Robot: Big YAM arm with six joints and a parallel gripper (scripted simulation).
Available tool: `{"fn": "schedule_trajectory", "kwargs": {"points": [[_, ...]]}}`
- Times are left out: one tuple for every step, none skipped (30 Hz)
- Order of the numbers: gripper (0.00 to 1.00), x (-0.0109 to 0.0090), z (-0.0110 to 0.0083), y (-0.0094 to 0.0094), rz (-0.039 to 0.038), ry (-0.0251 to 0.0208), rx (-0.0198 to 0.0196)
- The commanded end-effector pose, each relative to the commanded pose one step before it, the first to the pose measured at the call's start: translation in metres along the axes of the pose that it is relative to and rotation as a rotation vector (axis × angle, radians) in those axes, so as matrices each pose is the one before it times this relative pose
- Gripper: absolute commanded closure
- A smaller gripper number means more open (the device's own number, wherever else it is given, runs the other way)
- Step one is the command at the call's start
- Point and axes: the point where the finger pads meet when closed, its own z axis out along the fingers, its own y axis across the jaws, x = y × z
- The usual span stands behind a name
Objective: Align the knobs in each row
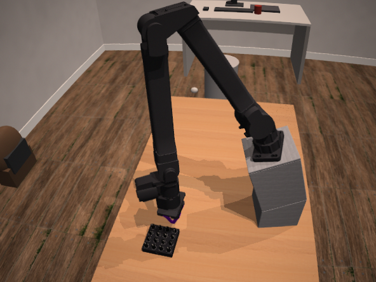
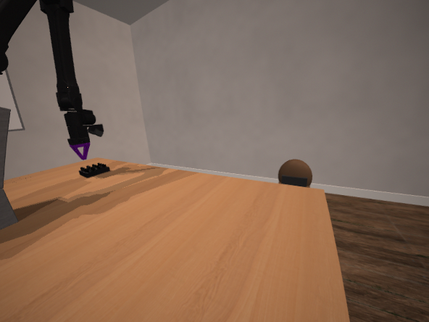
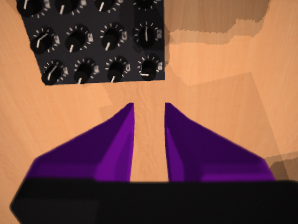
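Note:
The black knob box (image 1: 159, 253) (image 2: 95, 175) (image 3: 132, 54) stands on the table. My gripper (image 1: 173, 222) (image 2: 84, 159) (image 3: 149, 111) is partly open, with nothing between its purple fingers. It hangs above the table, just off the knob 1 side of the box. In the wrist view the front lies right. Knob D1 (image 3: 148, 68) has its line pointing left, to the rear; knob D2 (image 3: 146, 35) has its line up. Knobs C1 (image 3: 117, 68), C2 (image 3: 110, 38), B1 (image 3: 84, 70) and B2 (image 3: 76, 41) point roughly down. A1 (image 3: 53, 73) and A2 (image 3: 43, 41) have slanted lines. Knobs 3 are cut off; knobs 4 are outside that view.
The wooden table (image 1: 222, 263) (image 2: 217, 236) also carries the arm's grey pedestal (image 1: 279, 190), well right of the box in the top view. A white desk (image 1: 270, 19), a grey cylinder (image 1: 216, 82) and a brown chair-like object (image 1: 13, 171) stand beyond the table.

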Motion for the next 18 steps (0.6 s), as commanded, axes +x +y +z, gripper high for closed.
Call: {"fn": "schedule_trajectory", "kwargs": {"points": [[0.81, -0.00138, -0.00248, 0.00501, -0.02346, -0.00696, -0.00309], [0.81, 0.00000, 0.00000, 0.00000, 0.00000, 0.00000, 0.00000], [0.81, 0.00000, 0.00000, 0.00000, 0.00000, 0.00000, 0.00000], [0.81, 0.00000, 0.00000, 0.00000, 0.00000, 0.00000, 0.00000], [0.81, 0.00000, 0.00000, 0.00000, 0.00000, 0.00000, 0.00000], [0.81, 0.00000, 0.00000, 0.00000, 0.00000, 0.00000, 0.00000], [0.81, 0.00000, 0.00000, 0.00000, 0.00000, 0.00000, 0.00000], [0.81, 0.00000, 0.00000, 0.00000, 0.00000, 0.00000, 0.00000], [0.81, 0.00000, 0.00000, 0.00000, 0.00000, 0.00000, 0.00000], [0.81, 0.00000, 0.00000, 0.00000, 0.00000, 0.00000, 0.00000], [0.81, 0.00001, 0.00001, 0.00000, 0.00000, 0.00002, 0.00001], [0.81, 0.00004, 0.00009, -0.00002, -0.00001, 0.00009, 0.00006], [0.81, 0.00010, 0.00023, -0.00005, -0.00003, 0.00025, 0.00016], [0.81, 0.00000, 0.00000, 0.00000, 0.00000, 0.00000, 0.00000], [0.81, 0.00000, 0.00000, 0.00000, 0.00000, 0.00000, 0.00000], [0.81, 0.00018, 0.00043, -0.00010, -0.00005, 0.00047, 0.00031], [0.81, 0.00029, 0.00069, -0.00017, -0.00008, 0.00074, 0.00049], [0.81, 0.00042, 0.00099, -0.00024, -0.00008, 0.00107, 0.00070]]}}
